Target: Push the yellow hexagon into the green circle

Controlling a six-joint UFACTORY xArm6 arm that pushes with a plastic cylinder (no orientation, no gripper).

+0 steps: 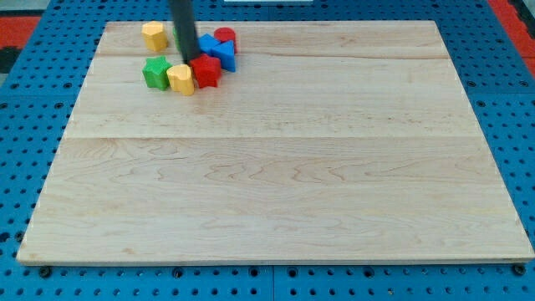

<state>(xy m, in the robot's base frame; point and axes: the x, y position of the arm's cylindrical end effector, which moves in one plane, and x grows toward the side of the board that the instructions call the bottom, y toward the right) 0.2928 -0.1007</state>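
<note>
Several small blocks are clustered at the top left of the wooden board (276, 167). A yellow block (154, 35), roughly hexagonal, stands alone at the top left. Below it sits a green star-like block (155, 72), touching a second yellow block (180, 79). That block touches a red block (206, 71). A blue block (220, 52) and a red round block (225, 36) lie just above the red one. The dark rod comes down from the view's top. My tip (191, 61) is between the blocks, just above the red block and to the right of the upper yellow one. I cannot make out a green circle; the rod may hide it.
The board lies on a blue pegboard surface (33, 100) that surrounds it on all sides. The board's top edge runs close behind the block cluster.
</note>
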